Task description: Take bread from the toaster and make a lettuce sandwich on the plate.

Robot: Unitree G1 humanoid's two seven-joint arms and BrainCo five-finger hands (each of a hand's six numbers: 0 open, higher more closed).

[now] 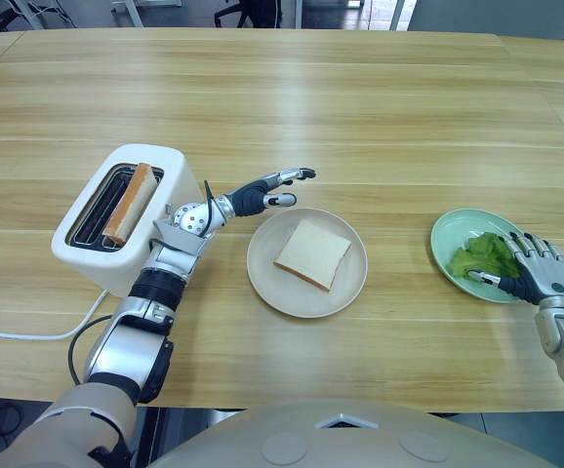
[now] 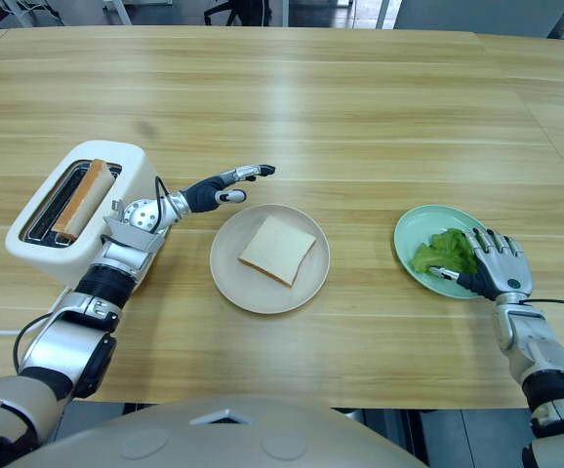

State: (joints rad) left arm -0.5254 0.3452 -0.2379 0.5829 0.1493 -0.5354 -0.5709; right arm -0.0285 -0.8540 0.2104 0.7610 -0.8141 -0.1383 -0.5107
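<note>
Lower right, right hand (image 1: 541, 273) pinches lettuce (image 1: 477, 255) for the bread (image 1: 311, 253) waiting mid-frame. Left hand (image 1: 251, 200) hangs spread, empty, beside the toaster (image 1: 79, 255).

bread (image 1: 129, 203) half-hidden in toaster (image 1: 181, 175), lettuce (image 1: 477, 255) edge seemingly under right hand (image 1: 543, 271)

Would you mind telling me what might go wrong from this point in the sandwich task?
The right hand sits at the near rim of the green plate, over the lettuce; lifting could tip or drag that plate. The left hand hangs close beside the toaster; reaching for its bread slice might nudge it.
</note>
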